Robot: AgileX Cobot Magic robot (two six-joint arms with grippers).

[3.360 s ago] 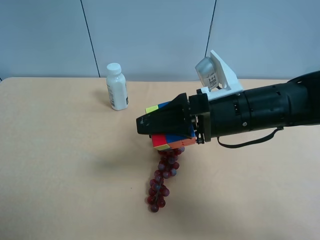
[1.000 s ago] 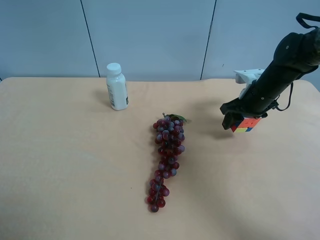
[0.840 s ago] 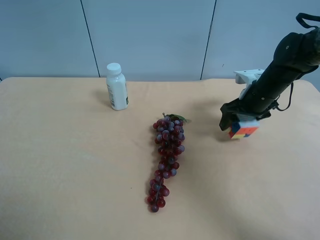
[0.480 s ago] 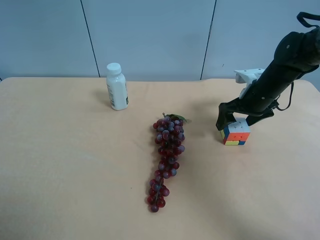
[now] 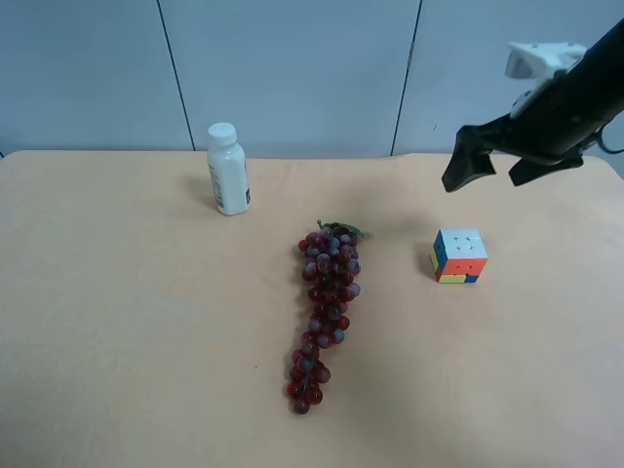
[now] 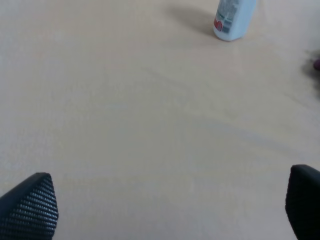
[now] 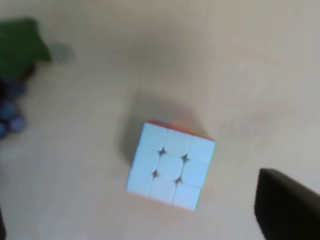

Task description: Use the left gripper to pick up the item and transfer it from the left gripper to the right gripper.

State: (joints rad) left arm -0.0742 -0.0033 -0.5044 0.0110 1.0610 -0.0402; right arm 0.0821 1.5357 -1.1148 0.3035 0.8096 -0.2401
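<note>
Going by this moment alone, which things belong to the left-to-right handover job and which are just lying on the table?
Part of the job:
- puzzle cube, on the table, free of both arms
- right gripper, above the cube, jaws open
- left gripper, jaws open over bare table

Just lying about:
- grape bunch
- white bottle, upright

The small puzzle cube with coloured squares (image 5: pixel 459 255) looks like smooth, slightly glossy plastic. The tan table (image 5: pixel 146 322) is matt and even. The left gripper's black fingers (image 6: pixel 31 207) show a woven, carbon-like texture.
</note>
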